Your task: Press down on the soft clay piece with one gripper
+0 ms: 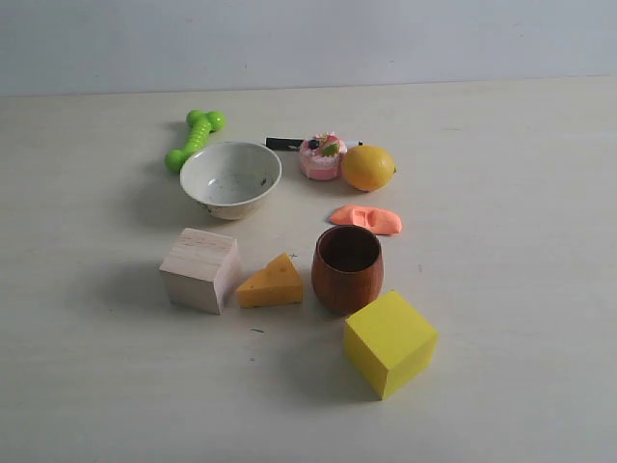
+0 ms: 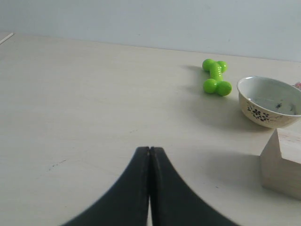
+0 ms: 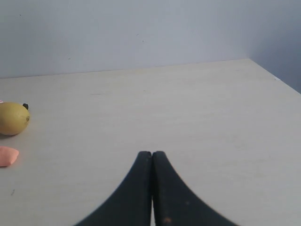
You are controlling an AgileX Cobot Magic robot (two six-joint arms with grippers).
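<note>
The flat salmon-orange soft clay piece (image 1: 366,219) lies on the pale tabletop (image 1: 521,289). It is well apart from my right pincer (image 3: 151,153), ahead of it and off toward the middle, near the round yellow lemon (image 1: 367,167). It looks soft, light and probably tacky, so I'd push its broad middle rather than grip it. My right pincer and my left pincer (image 2: 149,149) are both pressed together, empty.

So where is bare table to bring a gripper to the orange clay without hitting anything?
In the exterior view, bare table lies right of the soft clay piece and lemon, and in front, left of the yellow cube. Crowded: the clay sits between the lemon behind and the wooden cup in front; the bowl, wooden block and cheese wedge fill its left.
</note>
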